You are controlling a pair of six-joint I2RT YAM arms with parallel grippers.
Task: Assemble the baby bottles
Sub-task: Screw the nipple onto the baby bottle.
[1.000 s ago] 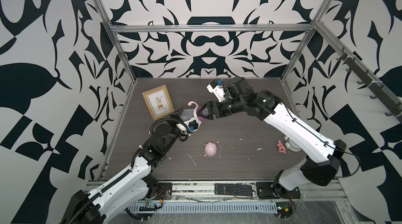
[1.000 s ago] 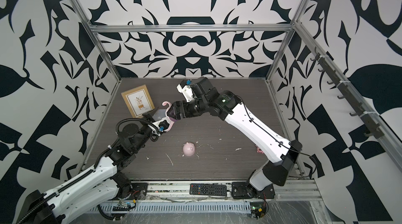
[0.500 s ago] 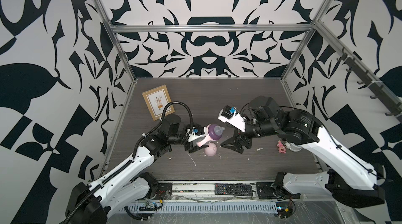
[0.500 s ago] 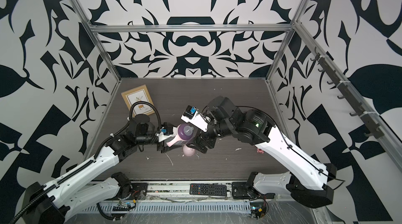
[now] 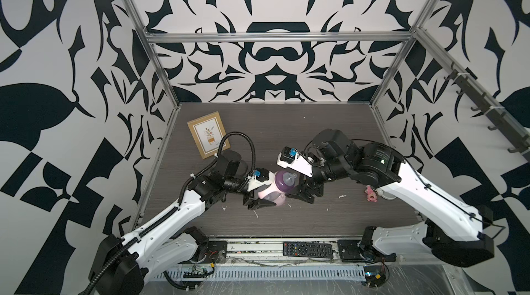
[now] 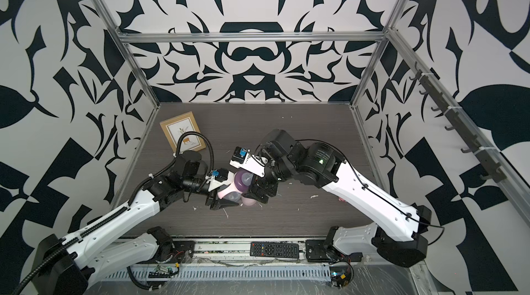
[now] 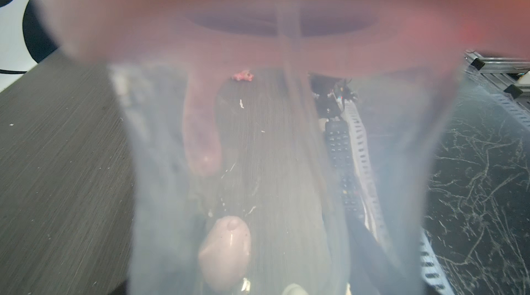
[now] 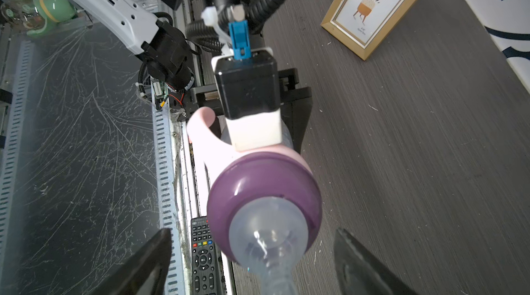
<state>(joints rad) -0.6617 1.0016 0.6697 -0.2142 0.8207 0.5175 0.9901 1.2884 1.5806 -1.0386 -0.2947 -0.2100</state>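
While left pincer (image 5: pixel 262 201) grips the bottle (image 5: pixel 282 183), right pincer (image 5: pixel 302 193) gapes nearby.

Black-white patterned walls (image 5: pixel 272 64); dark, seemingly woodgrain floor (image 5: pixel 286 124).

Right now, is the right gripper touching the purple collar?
Apart. The right wrist view shows it: the right gripper is open, its fingers on either side of the collar, with the remote and table visible in the gaps.

White arms (image 5: pixel 172 216), black joints (image 5: pixel 375 161), ribbed black cable (image 5: pixel 253 153).
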